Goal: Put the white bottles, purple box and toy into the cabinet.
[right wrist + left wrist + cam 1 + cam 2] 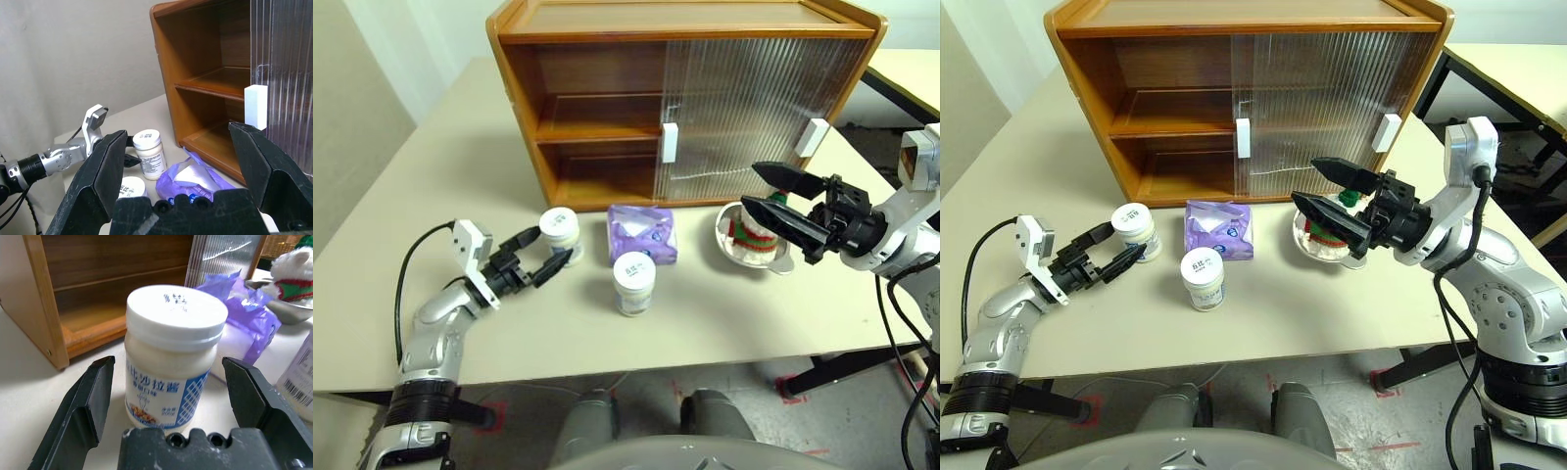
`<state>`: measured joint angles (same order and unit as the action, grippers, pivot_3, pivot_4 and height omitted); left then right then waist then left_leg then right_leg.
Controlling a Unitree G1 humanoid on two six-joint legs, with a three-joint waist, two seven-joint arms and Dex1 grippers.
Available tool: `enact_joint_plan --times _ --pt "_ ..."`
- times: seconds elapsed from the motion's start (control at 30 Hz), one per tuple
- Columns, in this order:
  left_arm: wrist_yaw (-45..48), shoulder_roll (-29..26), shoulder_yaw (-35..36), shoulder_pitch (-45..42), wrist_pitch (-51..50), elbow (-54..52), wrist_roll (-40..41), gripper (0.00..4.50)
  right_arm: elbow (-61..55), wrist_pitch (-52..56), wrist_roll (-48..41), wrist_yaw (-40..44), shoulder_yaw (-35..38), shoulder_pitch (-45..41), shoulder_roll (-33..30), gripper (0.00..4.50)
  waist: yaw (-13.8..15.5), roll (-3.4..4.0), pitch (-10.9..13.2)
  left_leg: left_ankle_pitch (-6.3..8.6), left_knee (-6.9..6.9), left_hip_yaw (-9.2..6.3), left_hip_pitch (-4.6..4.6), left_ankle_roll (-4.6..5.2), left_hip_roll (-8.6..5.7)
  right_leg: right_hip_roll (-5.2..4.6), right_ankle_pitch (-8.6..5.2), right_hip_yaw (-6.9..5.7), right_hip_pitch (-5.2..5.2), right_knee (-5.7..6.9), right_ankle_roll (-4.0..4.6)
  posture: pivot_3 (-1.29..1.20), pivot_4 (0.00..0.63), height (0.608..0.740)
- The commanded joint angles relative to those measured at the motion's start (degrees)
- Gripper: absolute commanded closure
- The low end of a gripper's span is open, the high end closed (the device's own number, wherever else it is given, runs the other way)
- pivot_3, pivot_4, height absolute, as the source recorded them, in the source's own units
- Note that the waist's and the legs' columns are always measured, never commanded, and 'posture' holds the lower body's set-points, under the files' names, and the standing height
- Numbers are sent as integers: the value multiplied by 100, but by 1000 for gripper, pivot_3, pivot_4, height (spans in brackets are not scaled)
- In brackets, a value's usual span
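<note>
Two grippers wide open: left gripper (540,258) straddles rear white bottle (559,231) on desk (705,323); right gripper (773,195) hovers over toy (756,231).

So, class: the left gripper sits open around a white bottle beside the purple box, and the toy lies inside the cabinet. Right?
Not quite. The toy sits in a metal bowl on the table, outside the cabinet, as the left eye view shows. The left gripper is open around the white bottle beside the purple box.

Beige table (431,176) against pale walls.
You see a grey floor (744,401) with red marks at the bottom, and another table (911,73) upper right.
</note>
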<state>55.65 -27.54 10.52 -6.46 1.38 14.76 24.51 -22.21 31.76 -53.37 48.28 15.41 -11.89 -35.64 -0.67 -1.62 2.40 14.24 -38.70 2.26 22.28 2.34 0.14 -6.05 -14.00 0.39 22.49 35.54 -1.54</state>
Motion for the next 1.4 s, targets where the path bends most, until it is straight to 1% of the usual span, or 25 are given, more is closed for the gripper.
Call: enact_joint_plan --times 0.03,0.23,1.0,1.1,1.17,1.2,1.4 --pt "56 44 -95 -141 169 220 -122 39 -95 42 -79 -22 89 49 -38 0 -1 0 0 0 1 0 0 0 0 -1 0 0 0 0 0 -71 0 740" --pt "66 69 -135 -219 263 343 -138 39 -111 41 -78 -28 106 64 -34 0 -3 0 0 0 2 0 0 -1 0 1 8 -2 0 -1 -12 -74 0 740" --pt "83 131 -254 -328 395 605 -263 39 -141 32 -86 -64 127 54 -29 0 -9 0 0 0 19 2 0 -1 0 6 8 -4 5 -4 -14 -85 0 740" --pt "76 111 -245 -320 404 618 -275 632 -146 27 -84 -65 130 59 -30 0 -8 0 0 0 22 2 0 -1 -1 9 11 -5 5 -4 -20 -85 0 740" --pt "70 90 -236 -307 435 646 -296 1384 -146 21 -80 -64 126 61 -27 0 -8 0 0 0 25 3 -1 -1 -1 10 14 -6 6 -4 -24 -84 0 740" --pt "67 85 -233 -304 444 657 -299 1455 -146 19 -78 -63 124 62 -26 0 -8 0 0 0 27 3 -1 -1 -2 10 15 -5 6 -5 -25 -84 0 740" --pt "37 60 -204 -267 458 702 -291 1455 -130 7 -66 -49 117 51 -25 0 -8 1 0 0 41 4 -4 -1 -3 10 15 -6 6 -10 -25 -82 0 740"
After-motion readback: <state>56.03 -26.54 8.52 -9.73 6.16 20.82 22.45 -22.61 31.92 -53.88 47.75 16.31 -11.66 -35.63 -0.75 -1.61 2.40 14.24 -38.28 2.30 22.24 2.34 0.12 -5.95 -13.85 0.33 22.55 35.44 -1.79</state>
